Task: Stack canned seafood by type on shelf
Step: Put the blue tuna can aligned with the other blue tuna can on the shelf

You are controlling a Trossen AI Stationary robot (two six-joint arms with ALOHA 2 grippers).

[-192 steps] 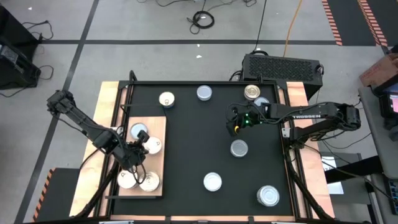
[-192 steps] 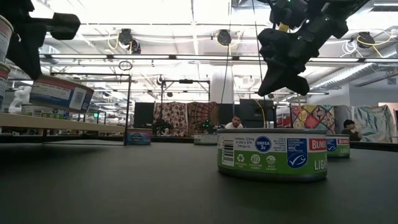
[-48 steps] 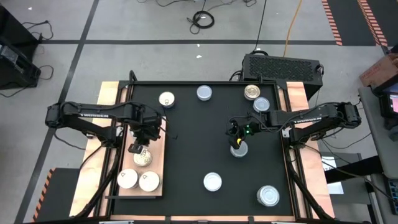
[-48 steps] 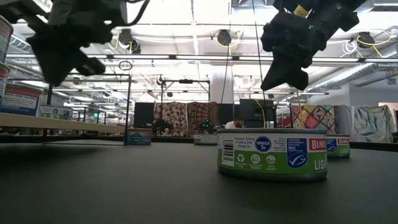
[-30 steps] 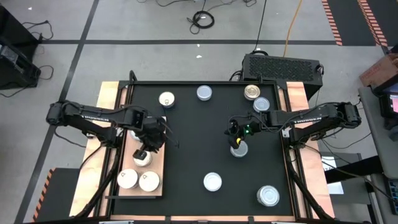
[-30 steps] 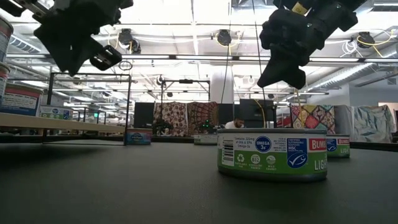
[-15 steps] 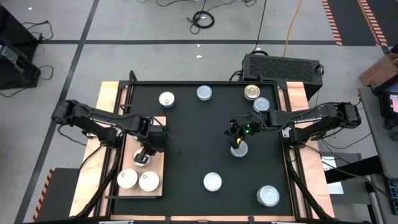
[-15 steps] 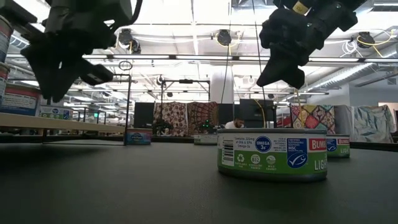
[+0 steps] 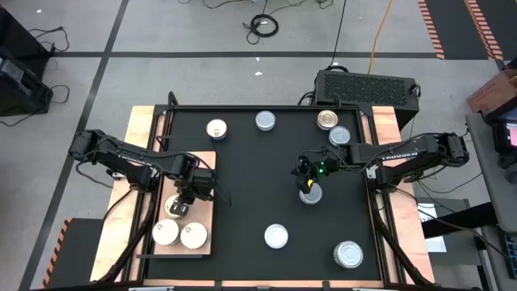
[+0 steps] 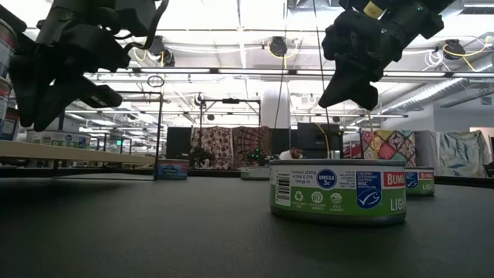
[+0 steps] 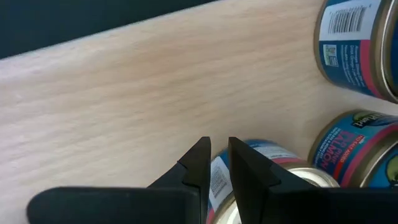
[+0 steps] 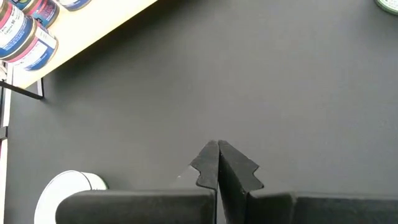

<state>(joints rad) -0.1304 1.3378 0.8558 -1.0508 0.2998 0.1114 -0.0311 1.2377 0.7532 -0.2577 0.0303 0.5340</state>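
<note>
The left tool point(image 9: 179, 202) hangs over the shelf point(image 9: 206, 174), a light wooden board on the table's left side, with its fingers point(image 11: 199, 163) a narrow gap apart and nothing between them. It sits above a tin point(image 9: 172, 208) on the board, near two white-topped tins point(image 9: 165, 233) and point(image 9: 193, 235) at the board's near end. In the left wrist view the shelf tins point(image 11: 357, 46) wear blue and pink labels with barcodes; the lettering on one point(image 11: 367, 146) is too partial to read. The right tool point(image 9: 305, 182) is fully closed and empty, poised just above a grey-topped tin point(image 9: 311, 194) on the black mat point(image 9: 250, 186). Loose tins lie spread over the mat: a cream one point(image 9: 216, 129), a silver one point(image 9: 266, 121), a gold-topped one point(image 9: 327, 120), a grey one point(image 9: 339, 135) beside it, a white one point(image 9: 276, 236) and a silver one point(image 9: 349, 255) at the near right. In the low view the nearest tin point(image 10: 338, 191) has a green and white label reading "OMEGA 3s", an MSC badge, a red "BUM" logo cut off at the curve, and "LIG" below it.
</note>
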